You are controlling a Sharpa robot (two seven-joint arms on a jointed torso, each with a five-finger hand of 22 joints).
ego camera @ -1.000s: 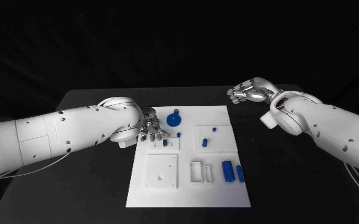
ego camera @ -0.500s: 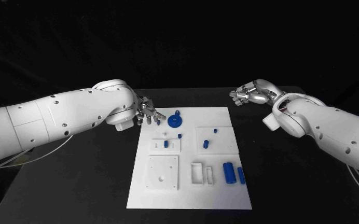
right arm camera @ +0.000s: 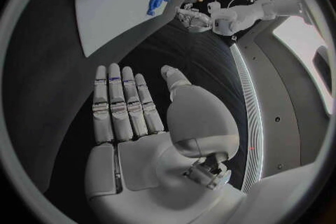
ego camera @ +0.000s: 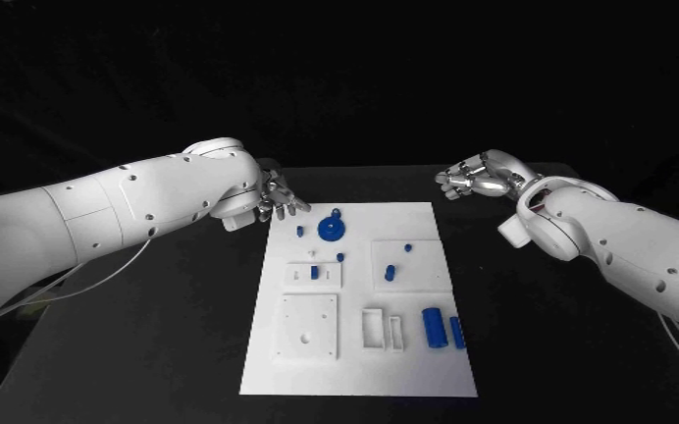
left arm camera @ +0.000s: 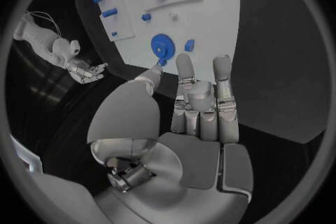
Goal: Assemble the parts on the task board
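Blue parts (ego camera: 332, 227), white task board (ego camera: 354, 345), black table (ego camera: 170, 345)

Dim, dark surroundings — wrist views bend strongly toward their edges.

Matt white task board (ego camera: 361, 345), glossy blue plastic parts (ego camera: 330, 228), matt black table (ego camera: 170, 345), silvery metallic left robot hand (left arm camera: 192, 117)

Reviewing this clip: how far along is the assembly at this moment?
Early or between steps. Some small blue parts stand in the task board fixtures, which may be done. Nothing is in hand: the left robot hand hovers nearly shut over the board's top-left edge, and the right robot hand hovers part open off the board. The blue disc and two cylinders lie loose.
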